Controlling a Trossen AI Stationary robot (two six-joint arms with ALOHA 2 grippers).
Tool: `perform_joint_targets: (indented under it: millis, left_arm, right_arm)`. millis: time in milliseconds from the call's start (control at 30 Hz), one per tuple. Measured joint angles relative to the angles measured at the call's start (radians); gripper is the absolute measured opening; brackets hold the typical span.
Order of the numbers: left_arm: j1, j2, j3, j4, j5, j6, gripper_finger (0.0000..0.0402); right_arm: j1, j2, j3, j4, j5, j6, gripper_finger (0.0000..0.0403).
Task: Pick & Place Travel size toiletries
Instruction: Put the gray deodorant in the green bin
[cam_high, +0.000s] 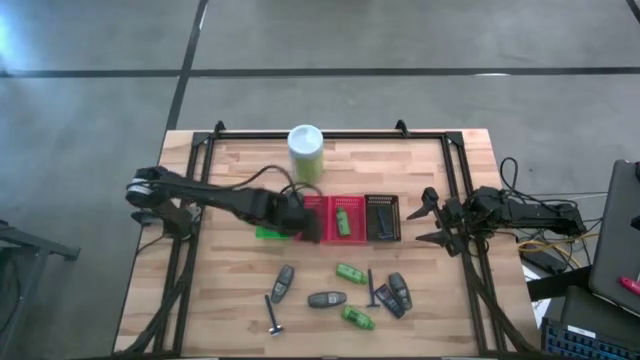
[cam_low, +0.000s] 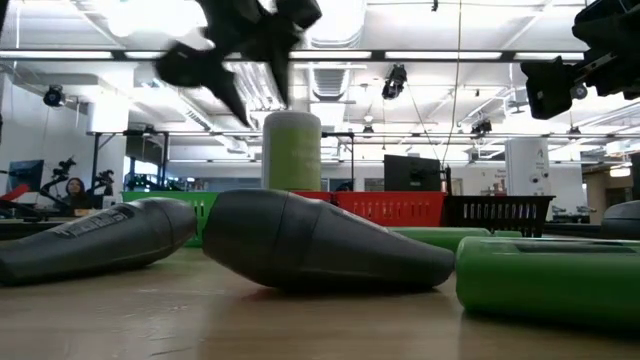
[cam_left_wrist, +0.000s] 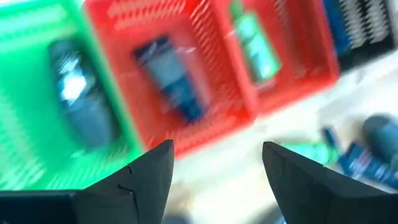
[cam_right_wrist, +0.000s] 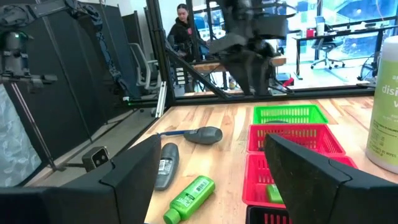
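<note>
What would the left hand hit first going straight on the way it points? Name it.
Probably the red basket: the left hand, open, points down at its near rim, with a dark packet inside just beyond. Depth is unclear, so it might meet bare table first.

You have four mesh baskets (cam_high: 340, 218) in a row, one white-and-green canister (cam_high: 305, 152), two loose green bottles (cam_high: 350, 272), and three loose grey oval bottles (cam_high: 325, 299).
</note>
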Motion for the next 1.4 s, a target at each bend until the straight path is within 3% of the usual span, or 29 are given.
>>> perform_joint_targets:
  millis: [433, 667, 1100, 1233, 1400]
  left_arm:
    - [-0.254, -0.024, -0.034, -0.037, -0.006, -0.185, 0.025]
    - [-0.278, -0.024, -0.043, -0.038, -0.095, -0.181, 0.025]
    - [-0.326, -0.024, -0.043, -0.038, -0.049, -0.194, 0.025]
    - [-0.369, -0.023, -0.043, -0.038, -0.031, -0.282, 0.025]
    - [-0.426, -0.023, -0.065, -0.039, -0.016, -0.505, 0.025]
  right_arm:
    - [0.0, 0.0, 0.0, 0.0, 0.0, 0.0, 0.0247]
    - [0.0, 0.0, 0.0, 0.0, 0.0, 0.0, 0.0232]
    - [0.0, 0.0, 0.0, 0.0, 0.0, 0.0, 0.0229]
    - [0.0, 0.0, 0.0, 0.0, 0.0, 0.0, 0.0241]
    - [0.0, 0.001, 0.0, 0.0, 0.0, 0.0, 0.0257]
